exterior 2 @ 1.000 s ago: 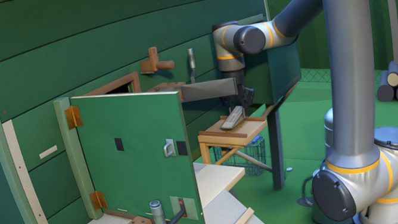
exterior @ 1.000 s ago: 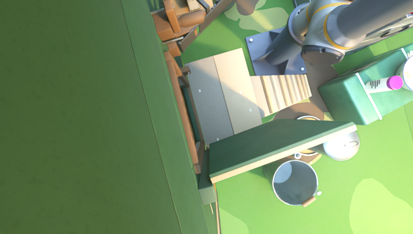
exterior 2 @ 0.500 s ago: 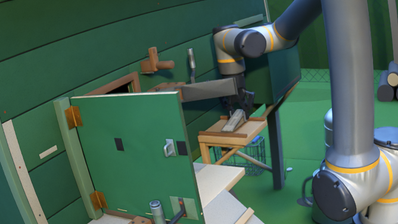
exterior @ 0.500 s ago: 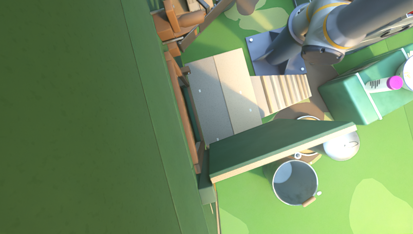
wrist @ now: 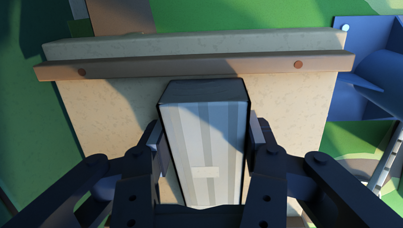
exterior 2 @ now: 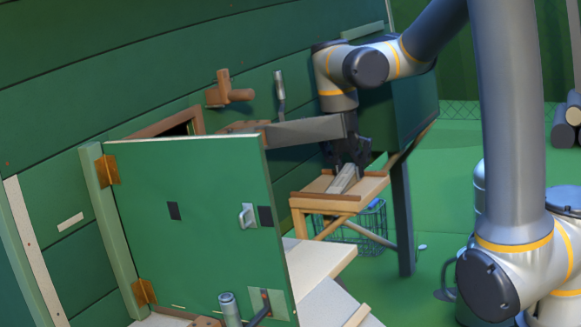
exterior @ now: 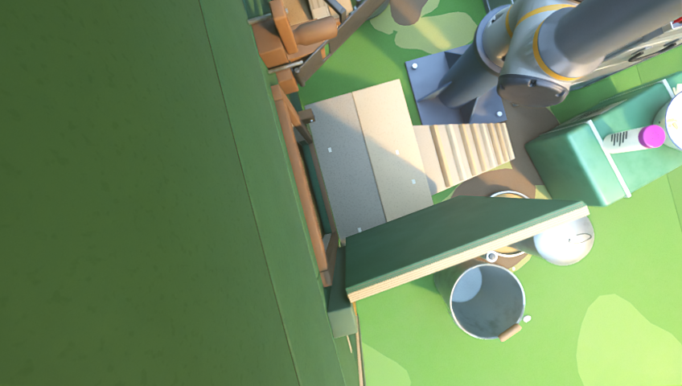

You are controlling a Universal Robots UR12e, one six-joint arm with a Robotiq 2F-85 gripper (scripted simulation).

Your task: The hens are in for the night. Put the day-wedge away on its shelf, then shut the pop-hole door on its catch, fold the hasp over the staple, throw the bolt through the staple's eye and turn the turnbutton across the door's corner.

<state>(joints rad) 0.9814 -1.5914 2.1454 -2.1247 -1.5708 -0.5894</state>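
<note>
The pale striped day-wedge [wrist: 205, 141] sits gripped between the fingers of my closed gripper [wrist: 205, 147], its thick end toward the shelf's raised lip. It rests on the small wooden shelf [exterior 2: 343, 191] beside the coop wall, right of the doorway, with my gripper [exterior 2: 346, 164] directly above it. The green pop-hole door [exterior 2: 191, 221] stands swung open from its hinges on the left, its metal handle [exterior 2: 247, 216] near the free edge. A grey hasp strap [exterior 2: 304, 130] sticks out from the wall above the door's top edge. The brown wooden turnbutton [exterior 2: 228, 92] sits on the wall above the opening.
The arm's base and lower links [exterior 2: 513, 217] stand at the right. A ramp [exterior: 466, 150] and landing [exterior: 368, 153] lie before the doorway. A metal bucket [exterior: 487, 301], a green crate [exterior: 603, 143] and a wire basket [exterior 2: 361, 226] under the shelf stand on the grass.
</note>
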